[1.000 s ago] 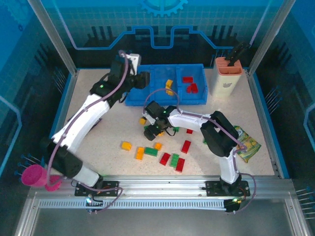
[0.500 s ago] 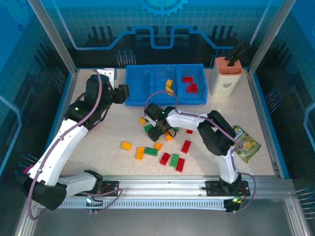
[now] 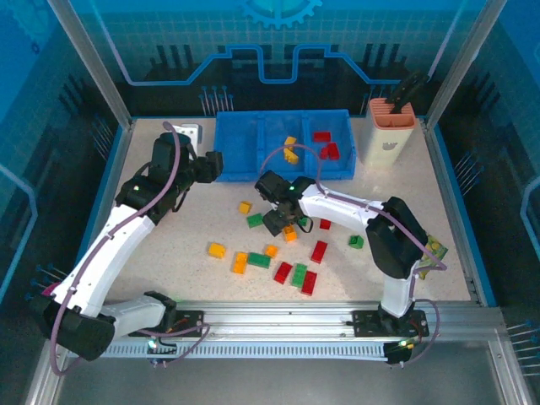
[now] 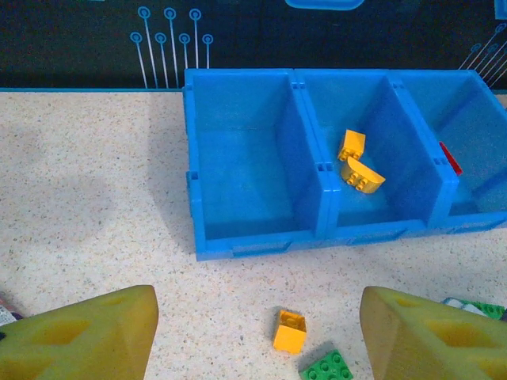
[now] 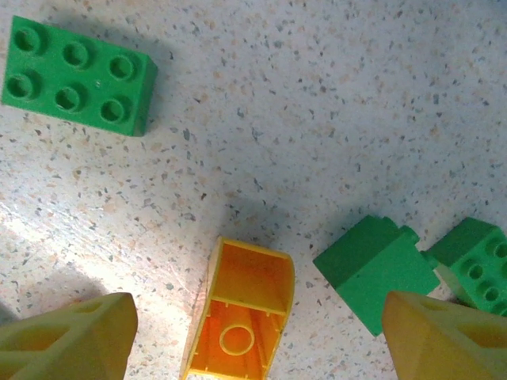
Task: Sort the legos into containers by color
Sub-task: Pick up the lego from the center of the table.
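A robotics lab cell: aluminium frame posts (image 3: 91,67) and blue circuit-patterned wall panels (image 3: 337,34) enclose a speckled desk (image 3: 194,278) fronted by a metal rail (image 3: 278,319).

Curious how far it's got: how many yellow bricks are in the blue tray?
2: a square brick and a rounded brick beside it, both in the middle compartment.

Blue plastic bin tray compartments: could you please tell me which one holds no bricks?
The left compartment; the middle one holds two orange-yellow bricks, the right one red bricks.
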You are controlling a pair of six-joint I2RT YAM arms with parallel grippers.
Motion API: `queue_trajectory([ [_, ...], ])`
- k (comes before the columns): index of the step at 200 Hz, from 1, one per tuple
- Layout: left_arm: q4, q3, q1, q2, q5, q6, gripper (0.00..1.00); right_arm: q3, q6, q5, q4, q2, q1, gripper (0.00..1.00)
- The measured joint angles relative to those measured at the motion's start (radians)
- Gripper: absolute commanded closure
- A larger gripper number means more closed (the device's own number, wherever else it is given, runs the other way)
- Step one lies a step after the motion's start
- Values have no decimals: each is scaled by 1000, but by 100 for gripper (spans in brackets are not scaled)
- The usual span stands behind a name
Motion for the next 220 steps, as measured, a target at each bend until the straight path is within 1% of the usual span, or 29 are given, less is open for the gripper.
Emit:
queue_trajectory([
  [26, 3, -2, 7, 0, 11, 0, 30, 1, 27, 0, -21, 6, 0, 23],
  [61, 8, -27, 19, -6, 19, 0, 30, 1, 52, -1, -42, 50, 0, 25],
  [74, 6, -34, 23, -11, 20, 0, 30, 1, 59, -1, -47, 63, 0, 27],
  [92, 6, -37, 26, -17, 24, 0, 30, 1, 65, -2, -49, 75, 0, 34],
  [112, 5, -37, 28, -31, 26, 0, 29, 1, 74, -5, -48, 89, 0, 48],
  [125, 2, -37, 29, -45, 26, 0, 29, 1, 77, -8, -47, 100, 0, 55],
  [169, -19, -39, 40, -83, 24, 1, 27, 2, 72, -28, -45, 117, -8, 70],
  [194, -47, -40, 53, -105, 7, 7, 27, 6, 53, -39, -46, 113, -26, 71],
  [220, -85, -41, 81, -138, -2, 11, 26, 57, 7, -43, -56, 97, -82, 71],
])
